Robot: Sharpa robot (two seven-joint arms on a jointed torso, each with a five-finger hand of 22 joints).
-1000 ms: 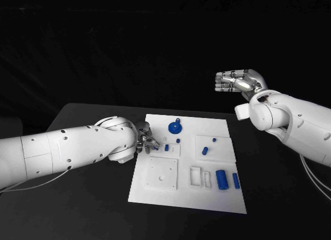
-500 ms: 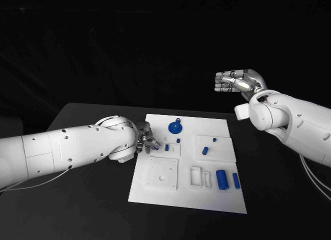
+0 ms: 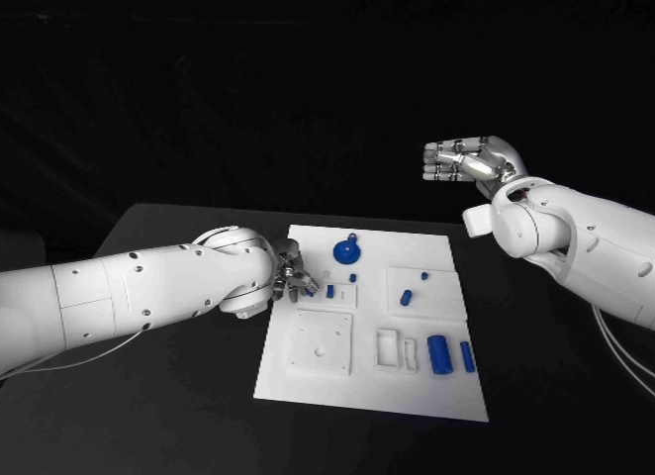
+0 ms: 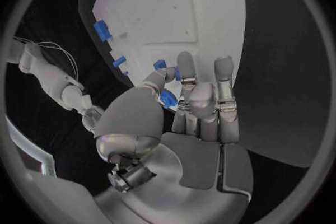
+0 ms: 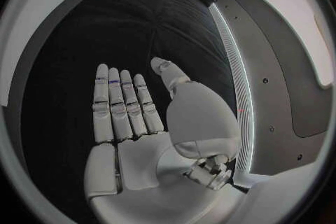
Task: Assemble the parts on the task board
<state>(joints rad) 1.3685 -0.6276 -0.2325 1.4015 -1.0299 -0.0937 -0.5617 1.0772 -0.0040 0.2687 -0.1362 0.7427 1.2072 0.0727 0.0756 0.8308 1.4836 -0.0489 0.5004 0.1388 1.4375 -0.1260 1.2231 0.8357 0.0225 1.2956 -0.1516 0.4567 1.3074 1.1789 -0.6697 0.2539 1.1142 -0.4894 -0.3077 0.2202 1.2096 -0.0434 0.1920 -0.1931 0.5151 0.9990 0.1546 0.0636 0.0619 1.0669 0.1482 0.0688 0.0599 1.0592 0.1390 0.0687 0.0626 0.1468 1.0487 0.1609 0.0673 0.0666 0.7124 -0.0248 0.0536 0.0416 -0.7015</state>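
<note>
Your left robot hand (image 3: 289, 277) sits low at the left edge of the task board (image 3: 327, 396), and in the left wrist view it pinches a small blue part (image 4: 167, 98) between thumb and fingertips, the other fingers bent over the board. Just to its right on the board stands a small blue peg (image 3: 329, 291), close beside the fingertips; whether the held part touches the board you cannot tell.

The relation to watch: the pinched part is over the board's left-hand field, while the blue disc (image 3: 347, 252) lies farther off toward the far edge, and the long blue cylinder (image 3: 437, 354) lies near the right, its long axis running near-to-far. The left arm is clearly the nearer one to all of these.

Your right robot hand (image 3: 466, 160) is raised well above and beyond the bench (image 3: 171, 416), to the right. From the head view it looks curled; its own wrist view shows the fingers straight and side by side, holding nothing. It judges as idle for this step.
</note>
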